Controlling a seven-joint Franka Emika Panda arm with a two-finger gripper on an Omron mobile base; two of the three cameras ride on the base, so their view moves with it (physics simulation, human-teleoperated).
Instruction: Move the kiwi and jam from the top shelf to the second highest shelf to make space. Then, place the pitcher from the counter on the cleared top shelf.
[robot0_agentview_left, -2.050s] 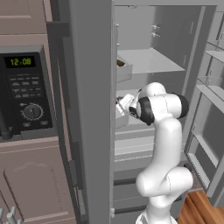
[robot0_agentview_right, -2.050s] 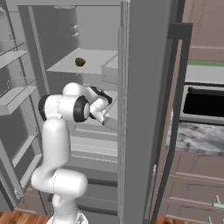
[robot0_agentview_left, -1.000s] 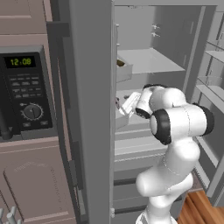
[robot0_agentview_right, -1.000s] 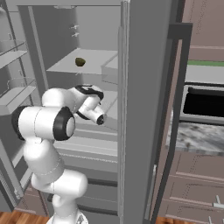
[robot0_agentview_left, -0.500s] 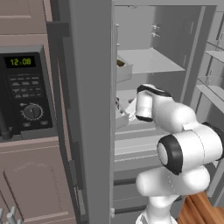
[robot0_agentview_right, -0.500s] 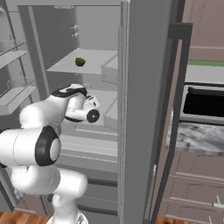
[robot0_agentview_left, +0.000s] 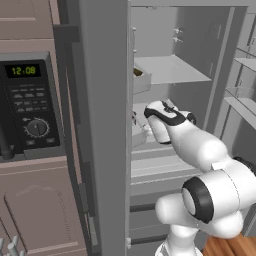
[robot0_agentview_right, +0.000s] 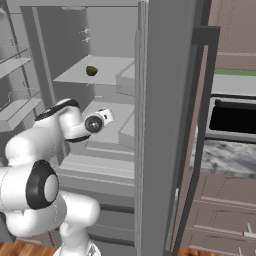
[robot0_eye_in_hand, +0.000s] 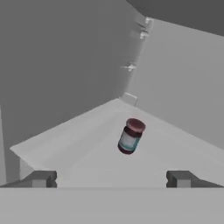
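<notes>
1. Open fridge (robot0_agentview_left: 170, 30) takes up the middle of both base views, with a microwave (robot0_agentview_left: 30, 105) set in the cabinetry beside one door and a stretch of speckled bench (robot0_agentview_right: 225, 155) beyond the other door; this fridge is the landmark for everything below.
2. Inside the fridge, the top shelf (robot0_agentview_right: 107, 64) is a pale panel in the upper part, and the second highest shelf (robot0_eye_in_hand: 87, 140) lies one level beneath it.
3. White arm (robot0_agentview_left: 200, 150) reaches from the base into the fridge at the level of the second highest shelf.
4. Gripper (robot0_eye_in_hand: 109, 178) is spread wide with nothing between its tips, pointed along that lower shelf toward the fridge's back corner.
5. Jam (robot0_eye_in_hand: 130, 136) stands on the second highest shelf, apart from the gripper and ahead of it, leaning in the tilted hand view.
6. Kiwi (robot0_agentview_right: 91, 71) sits on the top shelf, near its front, as seen from the right base camera.
7. My reading: the jam part looks done, the kiwi is next, and the pitcher waits for later.
8. Next move calls for backing out of the lower level, rising to the top shelf, and closing carefully on a very small, round fruit that could roll.
</notes>
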